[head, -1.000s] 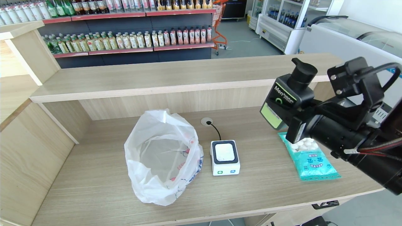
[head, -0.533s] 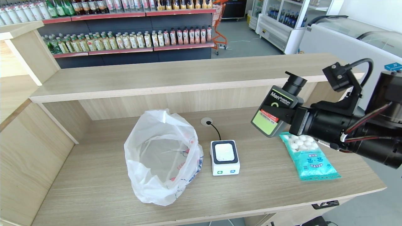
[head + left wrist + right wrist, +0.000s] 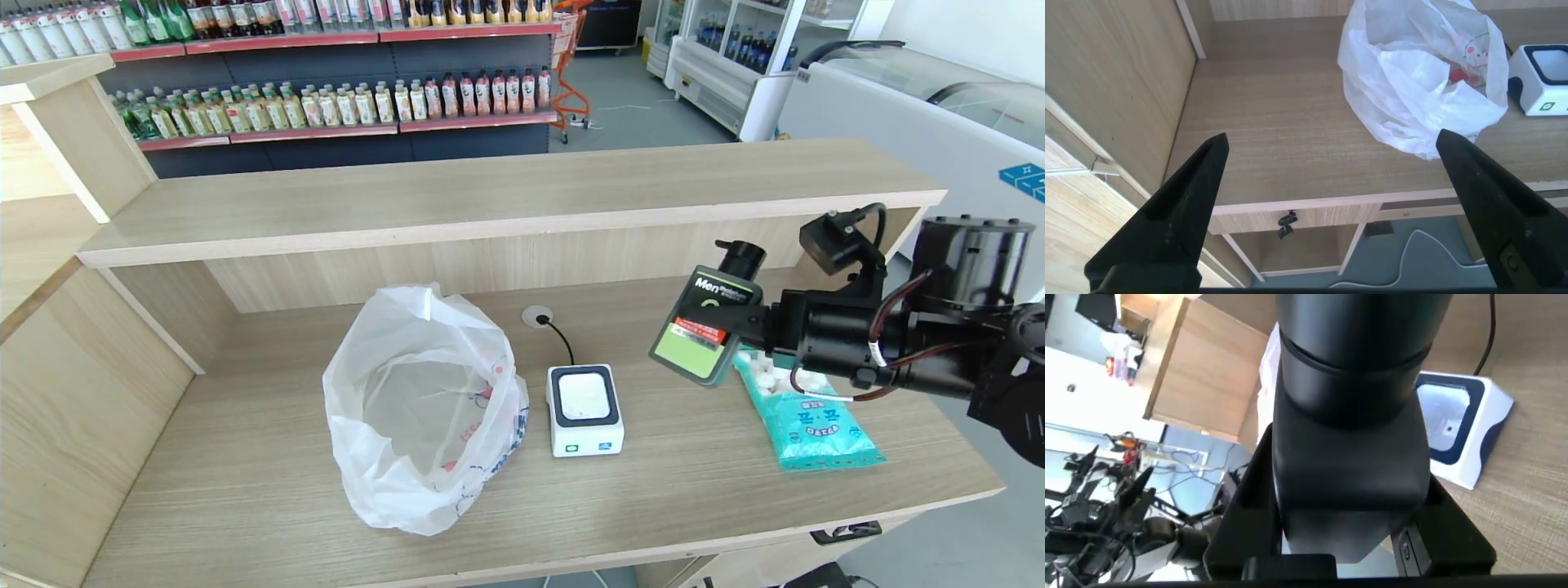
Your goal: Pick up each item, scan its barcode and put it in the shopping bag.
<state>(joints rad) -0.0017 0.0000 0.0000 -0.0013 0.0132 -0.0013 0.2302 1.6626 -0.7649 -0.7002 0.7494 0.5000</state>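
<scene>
Right side of the head view, and the right claw (image 3: pixel 755 321) is pinching a dark bottle (image 3: pixel 707 333) by its side, black cap tipped up toward the back of the desk (image 3: pixel 694 490) and the green label angled down to the lower left. The bottle hangs in the air off the desk, sticking out to the left of the claw, between the white scanner (image 3: pixel 584 408) at centre frame and the teal packet (image 3: pixel 816 420) lying flat at the right. It sits over the packet's far end, not touching it, and is still to the right of the scanner's glass. From the right wrist view the bottle (image 3: pixel 1351 416) looms right in front, the scanner (image 3: pixel 1454 429) on the desk beyond it. The shopping bag (image 3: pixel 424 408) stands open-mouthed left of centre, just beside the scanner. The left claw (image 3: pixel 1333 140) is spread wide with nothing in it, hanging off the near edge of the desk, the bag (image 3: pixel 1421 73) ahead of it. Compared with a second ago, the bottle has dropped from the upper right of the frame and slid down and left toward the scanner. It reads smaller and farther from the camera, the arm now stretched out lower across the right edge. Bag, scanner and packet sit exactly where they were.
</scene>
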